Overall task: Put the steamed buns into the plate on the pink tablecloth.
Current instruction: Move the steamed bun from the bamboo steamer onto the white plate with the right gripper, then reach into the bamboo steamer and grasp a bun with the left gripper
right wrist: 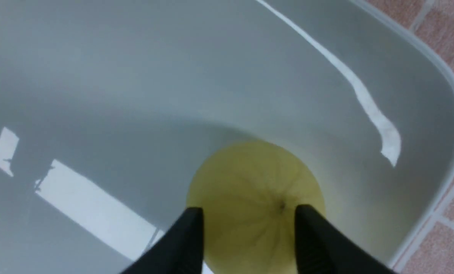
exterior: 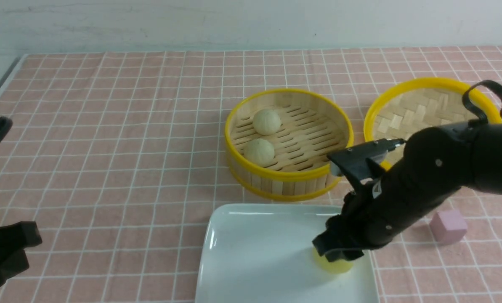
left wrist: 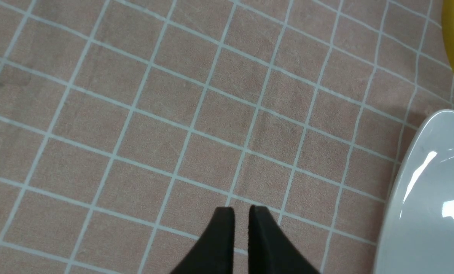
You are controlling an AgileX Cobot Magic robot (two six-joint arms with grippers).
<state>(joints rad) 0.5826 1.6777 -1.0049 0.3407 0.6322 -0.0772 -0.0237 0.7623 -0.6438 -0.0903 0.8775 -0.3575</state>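
Through the front view I observed my right black gripper (right wrist: 249, 209) low over the glossy white square plate (exterior: 259, 256), fingers spread around the small round yellow steamed bun (right wrist: 257, 205), which lay in the plate near its right-hand side. From the wrist view I could not tell whether either finger touched it. Two small round pale beige buns (exterior: 259, 152) sat in the yellow-rimmed round bamboo steamer basket (exterior: 288, 174), beyond the plate. The plate rested on the salmon-pink, white-gridded tablecloth (exterior: 107, 168). A yellow-rimmed woven bamboo lid (exterior: 419, 109) and a small pink cube (exterior: 448, 227) lay to the right. My left black gripper (left wrist: 242, 209) hung over cloth, its fingers slightly apart, nothing between them.
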